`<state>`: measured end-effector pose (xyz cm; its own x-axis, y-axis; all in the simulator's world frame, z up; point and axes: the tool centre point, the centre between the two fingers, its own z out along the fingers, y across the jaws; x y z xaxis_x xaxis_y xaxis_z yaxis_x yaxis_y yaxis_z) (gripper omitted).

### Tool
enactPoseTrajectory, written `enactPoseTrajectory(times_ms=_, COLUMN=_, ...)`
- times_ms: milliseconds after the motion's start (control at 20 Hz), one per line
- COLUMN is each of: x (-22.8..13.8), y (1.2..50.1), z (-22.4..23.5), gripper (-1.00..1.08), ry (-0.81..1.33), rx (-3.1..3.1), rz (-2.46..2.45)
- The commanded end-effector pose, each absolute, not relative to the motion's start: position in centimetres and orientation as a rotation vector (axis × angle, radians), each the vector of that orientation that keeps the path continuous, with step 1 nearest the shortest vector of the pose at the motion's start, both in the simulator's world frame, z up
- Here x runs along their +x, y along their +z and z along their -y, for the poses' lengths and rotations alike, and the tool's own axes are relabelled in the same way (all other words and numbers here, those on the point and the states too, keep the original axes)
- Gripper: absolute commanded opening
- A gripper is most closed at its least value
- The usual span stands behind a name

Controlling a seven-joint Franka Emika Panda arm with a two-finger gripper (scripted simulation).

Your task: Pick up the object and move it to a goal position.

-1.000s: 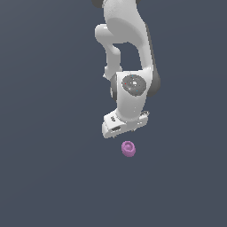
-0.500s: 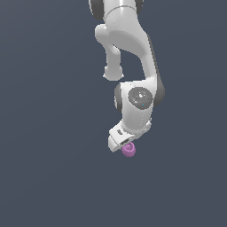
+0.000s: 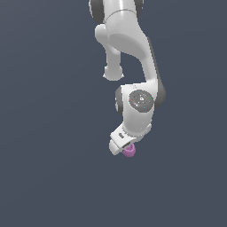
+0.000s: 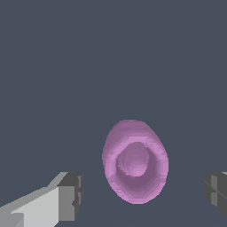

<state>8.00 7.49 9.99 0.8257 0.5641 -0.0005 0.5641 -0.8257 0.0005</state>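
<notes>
Arm (image 3: 133,48) reaches down over the plain grey desk (image 3: 48,168), wrist bent low. Gripper (image 4: 142,195) is spread wide, holding nothing: in the wrist view one dark pad (image 4: 71,195) sits off one side of the knob and the other pad (image 4: 216,191) off the opposite side, gaps on both.

Knob (image 4: 135,160) lies on the desk between the pads, not centred: nearer the pad on the white finger, a wider gap to the other. No contact visible. In the exterior view the knob (image 3: 129,151) shows just under the gripper's tip, partly hidden by it.

Handling, as a judgement: small, rounded, rigid-looking, probably light. The smooth curved flanks could slip or squirt out under an off-centre squeeze. Best hold is across the widest part of the body, pads on opposite flanks, not on the recessed rim.
</notes>
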Motion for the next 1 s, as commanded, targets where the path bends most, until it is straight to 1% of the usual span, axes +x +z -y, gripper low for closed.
enactPoseTrajectory(times_ms=0, x=8.0, y=9.5, z=-7.5, gripper=1.0, ry=-0.002, rx=3.001, rz=-0.928)
enactPoseTrajectory(times_ms=400, x=7.9, y=5.5, z=-7.5, gripper=1.0, ry=0.0, rx=2.999, rz=-0.934)
enactPoseTrajectory(times_ms=700, x=8.1, y=5.1, z=-7.6, gripper=1.0, ry=0.0, rx=2.999, rz=-0.935)
enactPoseTrajectory(times_ms=750, x=8.1, y=5.1, z=-7.6, gripper=-1.0, ry=0.0, rx=2.999, rz=-0.935)
enactPoseTrajectory(times_ms=950, x=8.1, y=5.1, z=-7.6, gripper=-1.0, ry=0.0, rx=2.999, rz=-0.935)
